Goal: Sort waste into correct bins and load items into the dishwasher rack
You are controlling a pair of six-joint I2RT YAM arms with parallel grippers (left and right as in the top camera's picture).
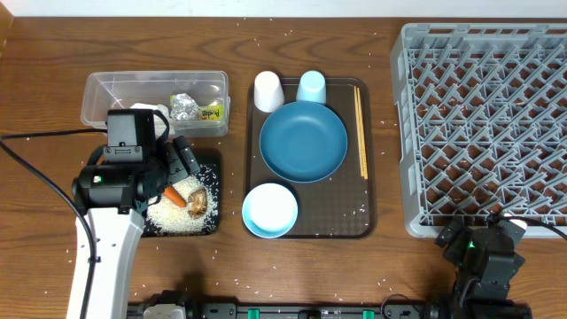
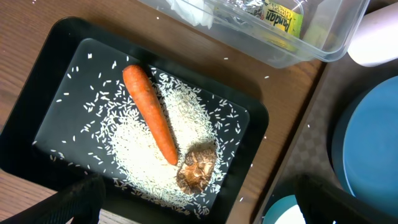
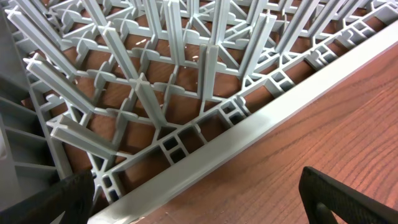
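My left gripper (image 1: 183, 168) (image 2: 205, 210) hangs open over the black tray (image 1: 215, 168) (image 2: 59, 81), nothing between its fingers. In that tray lie the orange carrot (image 2: 149, 115), the brown food lump (image 2: 198, 168) and loose white rice (image 2: 140, 152). The clear tub (image 1: 106, 93) (image 2: 311, 50) behind it holds the foil ball (image 1: 185, 105), the green-yellow packet (image 2: 283, 15) and the white napkin (image 2: 189, 9). My right gripper (image 1: 483, 241) (image 3: 202, 210) stands open over the front rim of the grey dishwasher rack (image 1: 487, 115) (image 3: 249, 124).
A brown serving tray (image 1: 368, 208) in the middle carries the dark-blue plate (image 1: 303, 142), the white bowl (image 1: 269, 210), a white cup (image 1: 268, 90), a light-blue cup (image 1: 311, 87) and chopsticks (image 1: 361, 128). Stray rice grains dot the wooden table (image 1: 44, 80).
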